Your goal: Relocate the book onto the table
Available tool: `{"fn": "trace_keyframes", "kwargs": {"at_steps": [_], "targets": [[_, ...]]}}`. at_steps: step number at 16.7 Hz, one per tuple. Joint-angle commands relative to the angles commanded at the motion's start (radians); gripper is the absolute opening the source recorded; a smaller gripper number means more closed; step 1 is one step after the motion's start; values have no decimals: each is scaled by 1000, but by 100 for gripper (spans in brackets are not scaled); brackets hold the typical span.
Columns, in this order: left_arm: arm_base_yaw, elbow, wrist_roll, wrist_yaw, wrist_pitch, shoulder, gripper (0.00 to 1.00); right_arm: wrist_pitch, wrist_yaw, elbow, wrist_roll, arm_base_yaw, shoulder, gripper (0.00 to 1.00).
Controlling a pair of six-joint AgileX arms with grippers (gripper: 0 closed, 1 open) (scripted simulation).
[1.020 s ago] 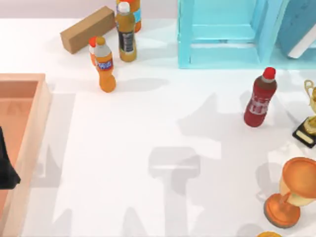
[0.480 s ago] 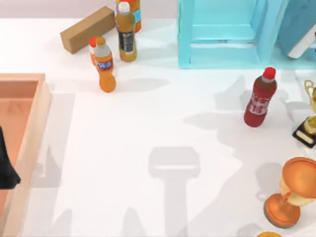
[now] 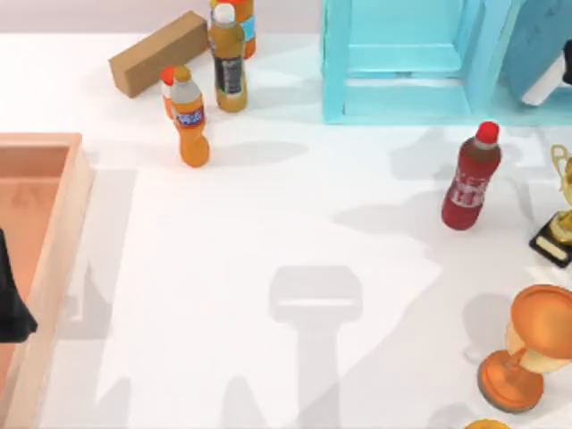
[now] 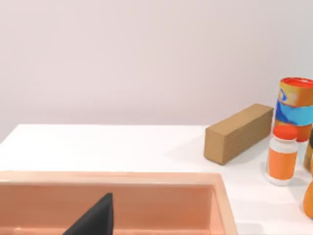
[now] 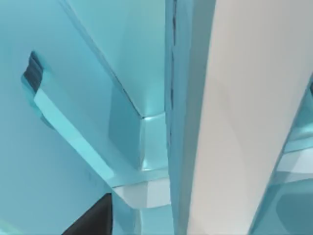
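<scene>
teal-blue book (image 3: 543,45), white table (image 3: 295,232), light-blue shelf (image 3: 402,63), red bottle (image 3: 470,179)

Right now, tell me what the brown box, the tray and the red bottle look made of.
Brown box: looks like corrugated cardboard, matte, with fine layered lines on its end in the left wrist view.
Tray: pale wood by its tan colour, smooth; no grain shows, so unsure.
Red bottle: probably plastic, slightly glossy, with a red cap and printed label.

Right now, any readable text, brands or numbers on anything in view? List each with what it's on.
None legible.
Orange bottle: blue label, print too blurred to read.
Dark-labelled orange bottle: unreadable.
Red bottle: white marks, unreadable.
Orange-and-blue can: pattern, no words.
Cardboard box, book: no text visible.
</scene>
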Motion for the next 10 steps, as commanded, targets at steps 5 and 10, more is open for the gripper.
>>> {"fn": "trace_keyframes", "kwargs": {"at_steps": [5, 10], "targets": [[0, 0, 0, 0, 0, 0, 100, -18, 34, 216, 13, 34, 194, 100], [0, 0, 0, 0, 0, 0, 100, -26, 47, 291, 18, 47, 261, 100]]}}
